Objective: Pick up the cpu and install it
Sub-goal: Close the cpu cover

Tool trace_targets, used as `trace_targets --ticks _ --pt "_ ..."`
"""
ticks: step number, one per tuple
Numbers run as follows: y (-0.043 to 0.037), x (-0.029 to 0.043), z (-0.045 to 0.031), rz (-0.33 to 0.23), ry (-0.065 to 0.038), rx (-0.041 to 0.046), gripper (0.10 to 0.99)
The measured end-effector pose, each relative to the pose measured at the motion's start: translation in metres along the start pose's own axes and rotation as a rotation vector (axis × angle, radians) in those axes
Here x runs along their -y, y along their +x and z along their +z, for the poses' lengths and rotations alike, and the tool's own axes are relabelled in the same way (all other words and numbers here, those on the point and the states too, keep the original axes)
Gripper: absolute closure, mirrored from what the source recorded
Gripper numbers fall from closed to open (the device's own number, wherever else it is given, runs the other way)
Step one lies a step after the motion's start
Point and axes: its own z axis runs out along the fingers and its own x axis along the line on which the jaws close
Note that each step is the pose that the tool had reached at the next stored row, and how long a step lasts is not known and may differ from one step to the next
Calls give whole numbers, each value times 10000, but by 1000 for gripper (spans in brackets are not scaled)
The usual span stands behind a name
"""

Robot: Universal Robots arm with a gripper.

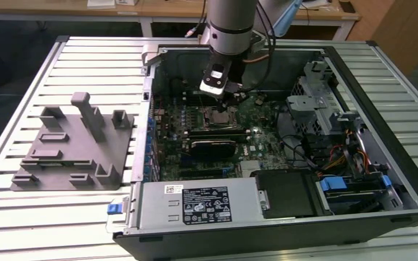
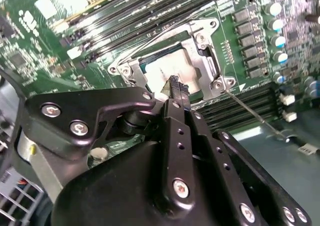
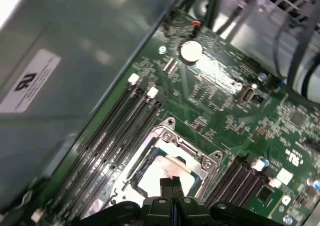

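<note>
Inside the open computer case (image 1: 180, 70), the gripper (image 3: 171, 182) is hovering with its fingers pinched together on nothing, since the cpu (image 2: 159, 71) is already lying flat in the socket frame (image 2: 202, 53) directly beneath the tips, seemingly seated on the motherboard (image 1: 267, 138).

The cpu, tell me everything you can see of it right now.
In the second wrist view the cpu is a small flat square chip with a pale, silvery metal top that catches the light. It lies flat in the socket's metal frame on the green motherboard, inside the open computer case. The gripper hangs right over its middle with the fingers together, hiding part of the top. Whether the fingertips touch it cannot be told.
</note>
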Motion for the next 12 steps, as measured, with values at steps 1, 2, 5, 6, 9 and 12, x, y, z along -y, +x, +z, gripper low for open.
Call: trace_targets --ticks 1,2,5,6,9,12 --pt "0 0 0 -180 -1 -4 980" --pt "0 0 0 -360 -2 -7 980" --pt "0 0 0 -909 -7 -18 980" --pt "0 0 0 -1091 -8 -21 980" --pt "0 0 0 -1635 -11 -32 980" --pt "0 0 1 -2182 -15 -43 980"
